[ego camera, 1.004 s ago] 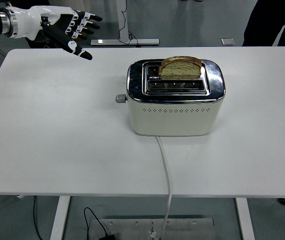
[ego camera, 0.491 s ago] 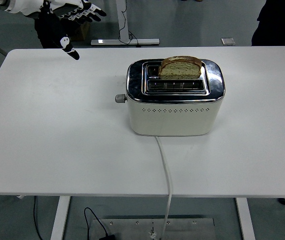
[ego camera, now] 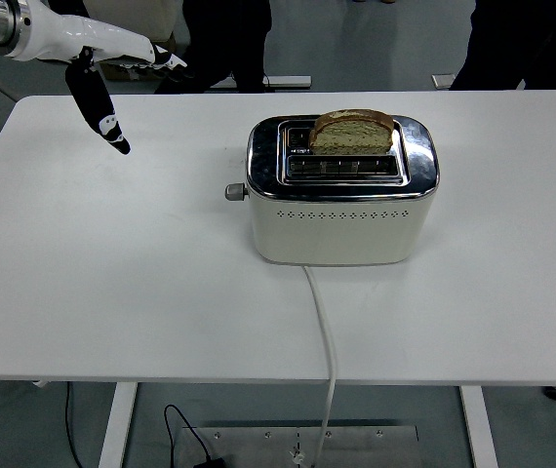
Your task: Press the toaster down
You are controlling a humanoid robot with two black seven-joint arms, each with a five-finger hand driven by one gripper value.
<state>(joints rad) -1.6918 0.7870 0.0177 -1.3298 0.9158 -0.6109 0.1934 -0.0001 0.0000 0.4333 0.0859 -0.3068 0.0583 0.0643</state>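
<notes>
One toaster (ego camera: 342,191) with two slots, one slice of bread (ego camera: 352,130), one lever knob (ego camera: 235,193), one white cord (ego camera: 325,341), one table (ego camera: 112,283) and one robot hand (ego camera: 112,68) are counted.

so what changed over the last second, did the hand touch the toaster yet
No. The left robot hand stayed near the table's far left corner, only turning so one dark finger now points down, holding nothing. The toaster, its side lever, the bread slice and the cord have not moved.

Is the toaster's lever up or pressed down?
Up: the lever sits high on the toaster, and the bread still stands out of its slot.
</notes>
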